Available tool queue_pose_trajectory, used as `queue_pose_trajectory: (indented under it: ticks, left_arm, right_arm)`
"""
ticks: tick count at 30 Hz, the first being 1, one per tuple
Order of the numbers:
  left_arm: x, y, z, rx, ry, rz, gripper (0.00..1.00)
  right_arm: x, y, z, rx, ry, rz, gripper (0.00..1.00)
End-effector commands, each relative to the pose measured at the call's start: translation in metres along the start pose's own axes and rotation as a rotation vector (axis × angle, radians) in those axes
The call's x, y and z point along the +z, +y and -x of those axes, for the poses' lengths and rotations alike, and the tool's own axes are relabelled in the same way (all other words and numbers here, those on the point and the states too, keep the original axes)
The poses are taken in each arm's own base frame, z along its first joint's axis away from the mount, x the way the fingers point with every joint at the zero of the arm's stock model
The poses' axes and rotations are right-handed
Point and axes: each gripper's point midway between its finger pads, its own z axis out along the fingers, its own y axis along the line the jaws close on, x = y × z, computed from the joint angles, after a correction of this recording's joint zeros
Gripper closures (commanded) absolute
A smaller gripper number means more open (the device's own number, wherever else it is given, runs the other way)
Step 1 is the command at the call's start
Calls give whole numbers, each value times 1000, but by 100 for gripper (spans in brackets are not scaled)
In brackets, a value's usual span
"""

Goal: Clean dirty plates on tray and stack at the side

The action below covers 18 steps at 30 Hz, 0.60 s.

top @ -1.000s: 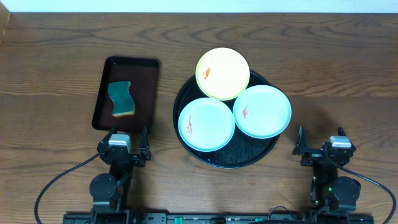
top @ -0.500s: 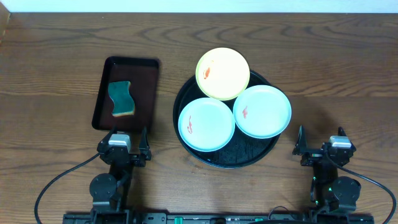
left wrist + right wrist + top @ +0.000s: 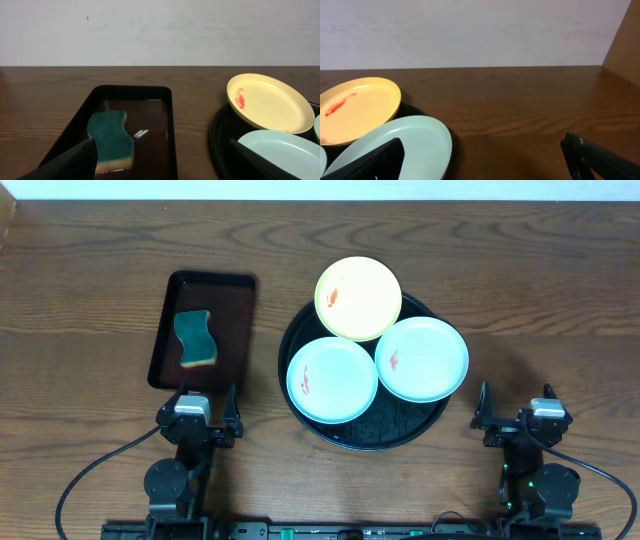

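The round black tray (image 3: 345, 435) holds three plates, each with a red smear. The pale yellow plate (image 3: 358, 298) overhangs the tray's far rim. One mint plate (image 3: 332, 379) lies at the front left, the other mint plate (image 3: 422, 359) at the right. My left gripper (image 3: 198, 394) is open and empty, near the front end of the brown tray. My right gripper (image 3: 515, 396) is open and empty, to the right of the black tray. The yellow plate also shows in the left wrist view (image 3: 270, 102) and the right wrist view (image 3: 355, 107).
A rectangular dark brown tray (image 3: 230, 340) at the left holds a green and yellow sponge (image 3: 195, 338), which also shows in the left wrist view (image 3: 111, 137). Wooden table all round; a white wall lies beyond the far edge.
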Motion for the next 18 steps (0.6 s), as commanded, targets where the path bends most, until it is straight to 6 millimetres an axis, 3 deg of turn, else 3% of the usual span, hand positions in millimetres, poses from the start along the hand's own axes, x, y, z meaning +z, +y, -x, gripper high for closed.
queue_pose_trajectory:
  ticks: [1, 14, 18]
  left_arm:
    - [1, -4, -15, 2, 46, -22, 19]
    - [1, -5, -15, -2, 47, -31, 19]
    - [1, -6, -15, -94, 48, -31, 19]
  right_arm:
    - [0, -3, -1, 0, 2, -10, 1]
    - [0, -2, -1, 0, 2, -10, 1]
    - [0, -3, -1, 0, 2, -10, 1]
